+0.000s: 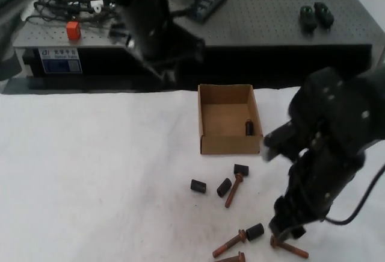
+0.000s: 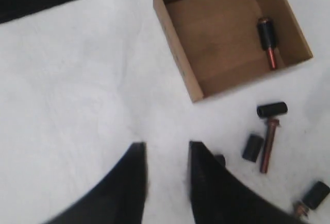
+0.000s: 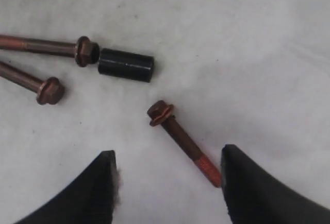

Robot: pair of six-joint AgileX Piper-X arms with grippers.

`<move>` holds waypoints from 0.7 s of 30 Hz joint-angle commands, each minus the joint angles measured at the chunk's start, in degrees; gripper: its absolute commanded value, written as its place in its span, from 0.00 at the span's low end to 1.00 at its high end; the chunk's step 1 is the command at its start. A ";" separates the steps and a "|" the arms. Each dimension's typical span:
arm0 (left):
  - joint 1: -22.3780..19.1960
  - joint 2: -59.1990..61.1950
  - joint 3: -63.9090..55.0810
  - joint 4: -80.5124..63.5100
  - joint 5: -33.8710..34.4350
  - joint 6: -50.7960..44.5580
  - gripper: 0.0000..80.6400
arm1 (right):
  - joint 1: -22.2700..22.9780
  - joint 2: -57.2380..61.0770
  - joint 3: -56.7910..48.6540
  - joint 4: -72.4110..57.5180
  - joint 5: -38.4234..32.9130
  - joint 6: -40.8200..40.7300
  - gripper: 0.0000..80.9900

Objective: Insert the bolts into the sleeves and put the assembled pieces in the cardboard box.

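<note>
1. Since one assembled piece (image 2: 267, 41) already lies inside the cardboard box (image 2: 216, 33), against one wall, I count one unit done.
2. Left to do, by my count: four bolts (image 1: 233, 191) and four sleeves (image 1: 198, 185) lie loose on the white cloth (image 1: 90, 171) in front of the box, none of them joined.
3. My right gripper (image 3: 167, 183) hangs with its jaws wide apart around one loose bolt (image 3: 183, 140), gripping nothing yet.
4. My left gripper (image 2: 165, 154) hovers over bare cloth near the box, its jaws parted and empty.
</note>
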 commanded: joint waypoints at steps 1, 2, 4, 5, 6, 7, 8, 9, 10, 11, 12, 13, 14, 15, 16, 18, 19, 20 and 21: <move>-0.12 -14.98 18.58 -13.69 -0.46 -0.47 0.26 | 0.42 0.70 -0.65 -0.88 1.10 -1.27 0.49; -0.12 -17.49 21.68 -15.39 0.08 -0.47 0.26 | 0.52 1.89 -0.65 -1.19 1.44 -1.51 0.49; -0.12 -21.96 26.41 -16.62 0.81 0.17 0.26 | 0.73 3.88 -0.65 -1.46 1.78 -4.08 0.49; -0.12 -23.45 28.17 -16.82 0.80 0.17 0.26 | 0.71 4.97 -0.65 -1.44 2.45 -5.01 0.49; -0.12 -25.03 29.54 -16.81 0.80 0.33 0.26 | 0.81 5.81 -0.65 -1.64 3.17 -5.17 0.49; -0.12 -26.38 30.69 -16.81 0.80 0.35 0.26 | 0.77 6.82 -0.65 -1.93 3.72 -5.16 0.49; -0.12 -27.50 31.40 -16.81 0.95 0.46 0.26 | 0.77 7.62 -0.65 -2.47 4.55 -5.16 0.49; -0.12 -28.35 32.06 -16.81 1.11 0.93 0.26 | 0.77 8.15 -0.65 -2.94 5.05 -5.16 0.49; -0.12 -28.99 32.49 -16.81 1.26 1.08 0.26 | 0.77 8.66 -0.65 -3.61 5.33 -5.16 0.49; -0.12 -29.36 32.72 -16.81 1.25 1.27 0.26 | 0.77 9.06 -0.65 -4.27 5.50 -5.16 0.47; -0.12 -29.59 32.70 -16.42 1.25 1.25 0.26 | 0.88 9.35 -0.65 -4.74 5.68 -5.16 0.44; -0.12 -29.70 32.70 -16.33 1.89 1.25 0.26 | 0.85 9.60 -0.65 -5.15 5.67 -5.16 0.39; -0.12 -29.71 32.70 -16.18 2.66 1.25 0.26 | 0.85 9.84 -0.65 -5.50 5.67 -5.16 0.35; -0.12 -29.69 32.70 -15.92 3.58 1.25 0.26 | 0.85 10.04 -0.65 -5.78 5.67 -5.16 0.29; -0.12 -29.59 32.70 -15.66 4.34 1.51 0.26 | 0.85 10.19 -0.65 -6.15 5.67 -5.16 0.23; -0.12 -29.26 32.70 -15.39 5.26 2.95 0.26 | 0.85 10.26 -0.65 -6.63 5.67 -5.16 0.11; -0.12 -28.94 32.70 -15.27 5.67 4.18 0.26 | 0.85 10.35 -0.65 -6.63 5.91 -5.16 0.05; -0.12 -28.73 32.70 -15.27 5.69 5.23 0.26 | 0.85 10.34 -0.65 -6.85 6.03 -5.16 0.01; -0.12 -28.34 32.70 -15.27 5.79 6.13 0.26 | 0.65 10.34 -0.65 -7.08 6.03 -4.58 0.01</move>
